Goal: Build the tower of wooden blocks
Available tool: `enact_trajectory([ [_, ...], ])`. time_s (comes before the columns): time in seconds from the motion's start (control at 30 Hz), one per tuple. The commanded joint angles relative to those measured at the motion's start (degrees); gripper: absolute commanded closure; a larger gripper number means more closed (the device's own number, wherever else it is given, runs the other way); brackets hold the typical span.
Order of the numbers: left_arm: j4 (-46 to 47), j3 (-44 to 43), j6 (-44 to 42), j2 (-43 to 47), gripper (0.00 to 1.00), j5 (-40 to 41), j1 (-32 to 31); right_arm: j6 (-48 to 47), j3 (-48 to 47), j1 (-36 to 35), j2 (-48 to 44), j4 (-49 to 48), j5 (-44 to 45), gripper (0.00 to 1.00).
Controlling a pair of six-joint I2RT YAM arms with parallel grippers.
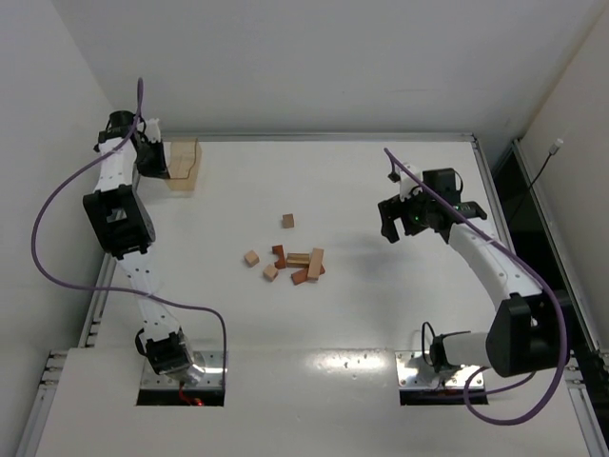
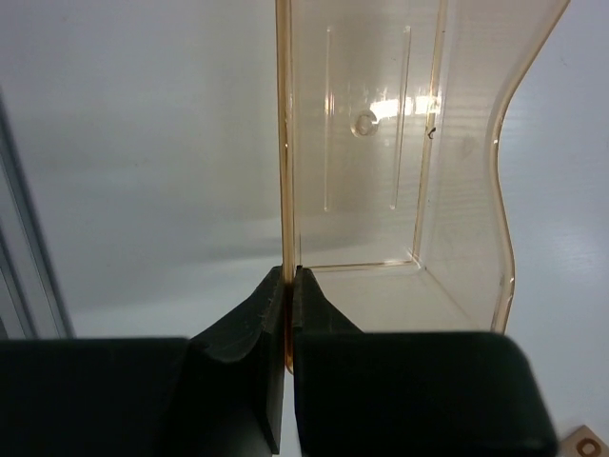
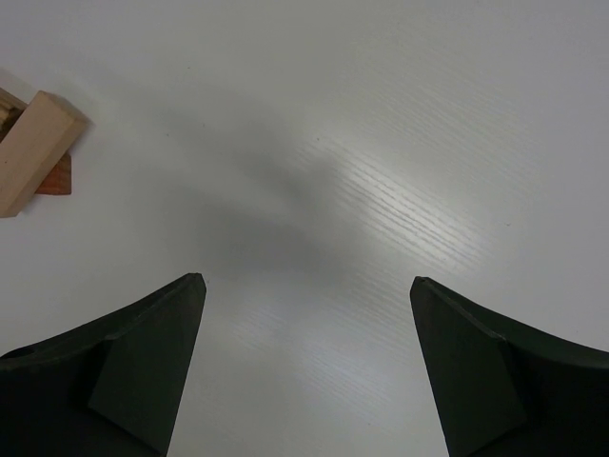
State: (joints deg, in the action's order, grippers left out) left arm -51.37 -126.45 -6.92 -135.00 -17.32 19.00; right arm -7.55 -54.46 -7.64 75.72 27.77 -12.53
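Wooden blocks [image 1: 290,259] lie scattered in a loose cluster mid-surface [image 1: 381,314], not stacked, with one cube [image 1: 287,221] apart behind them. To their right, the right hand [image 3: 306,286] hangs spread and holds nothing. At the far left, the left hand [image 2: 288,276] pinches a wall of a clear tan box [image 2: 381,143].

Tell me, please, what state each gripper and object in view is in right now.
left gripper: shut on a wall of the plastic box.
right gripper: open, empty, above the table.
plastic box: nothing visible inside, at the far left corner.
wood blocks: loose and scattered, no tower yet; a tan bar rests on a reddish block.
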Motion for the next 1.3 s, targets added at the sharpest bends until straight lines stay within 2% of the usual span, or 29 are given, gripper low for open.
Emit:
enact_trajectory([
  [0.0, -0.4, -3.4, -1.2, -1.7, 1.0, 0.0, 0.9, -0.6, -2.6, 0.3, 1.0, -1.1, -1.9, 0.13],
  [0.27, 5.8, 0.1, 1.4, -1.7, 1.0, 1.9, 3.3, -0.6, -3.1, -0.3, 2.7, -1.1, -1.4, 0.13],
  [0.57, 7.0, -0.9, 1.4, -4.0, 1.0, 4.0, 4.5, -0.6, -3.6, -0.3, 3.7, -1.1, -1.9, 0.13],
  [0.63, 7.0, -0.9, 0.8, -4.7, 0.97, 4.7, 4.5, -0.6, -3.6, -0.3, 4.3, -1.1, -1.9, 0.13],
  [0.67, 7.0, -1.4, 0.2, -5.4, 0.86, 4.7, 4.5, -0.6, -3.6, -0.3, 4.3, -1.1, -1.9, 0.13],
  [0.73, 7.0, -1.4, -0.4, -5.4, 0.75, 4.7, 4.5, -0.6, -3.6, -0.3, 4.3, -1.1, -1.9, 0.13],
  [0.77, 7.0, -1.4, -0.4, -5.9, 0.61, 5.2, 4.5, -0.6, -3.6, -0.3, 4.3, -1.1, -1.9, 0.13],
  [0.83, 7.0, -1.4, -0.9, -5.9, 0.52, 5.2, 4.5, -0.6, -3.6, -0.3, 4.3, -1.1, -1.9, 0.13],
  [0.87, 7.0, -1.4, -0.9, -5.9, 0.43, 5.2, 4.5, -0.6, -3.6, -0.3, 4.3, -1.1, -1.9, 0.13],
  [0.97, 7.5, -1.4, -0.9, -5.9, 0.31, 5.9, 4.5, -0.6, -3.6, -0.3, 4.3, -0.5, -1.9, 0.13],
  [1.1, 11.2, 2.3, -0.4, -1.0, 0.2, 7.1, 4.5, -0.6, -3.6, -0.3, 4.3, -0.5, -1.9, 0.13],
  [1.27, 13.2, 5.4, 0.8, 6.8, 0.17, 2.7, 4.5, -0.6, -3.6, -0.3, 2.4, -0.5, -1.9, 0.13],
])
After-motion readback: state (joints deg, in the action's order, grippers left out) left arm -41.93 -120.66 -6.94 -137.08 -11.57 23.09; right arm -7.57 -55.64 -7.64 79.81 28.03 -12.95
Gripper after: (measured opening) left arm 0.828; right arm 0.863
